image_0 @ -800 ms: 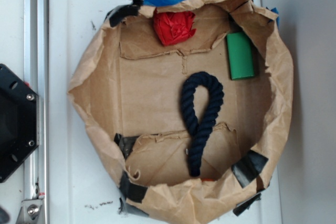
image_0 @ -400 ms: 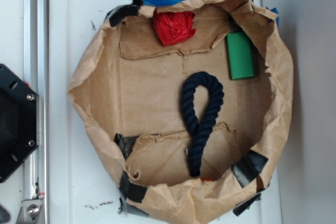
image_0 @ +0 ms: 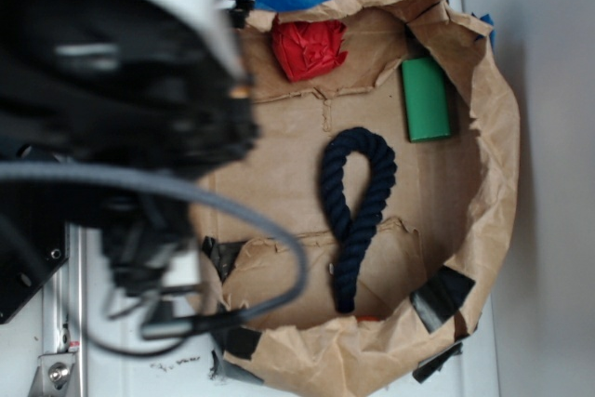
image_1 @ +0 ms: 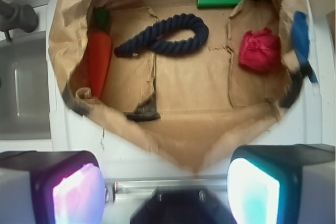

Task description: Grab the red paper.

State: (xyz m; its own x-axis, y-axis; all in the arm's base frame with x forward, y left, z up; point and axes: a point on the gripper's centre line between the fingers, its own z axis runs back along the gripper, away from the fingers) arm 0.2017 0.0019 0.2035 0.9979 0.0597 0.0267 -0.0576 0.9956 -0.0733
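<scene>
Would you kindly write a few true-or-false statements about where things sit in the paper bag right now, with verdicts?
1. The red paper lies in the brown paper bag. True.
2. The gripper is shut on the red paper. False: it is open, well short of it.
3. The green block touches the red paper. False: they lie apart.
4. The dark blue rope forms a loop. True.
5. A toy carrot lies beside the rope. True.
</scene>
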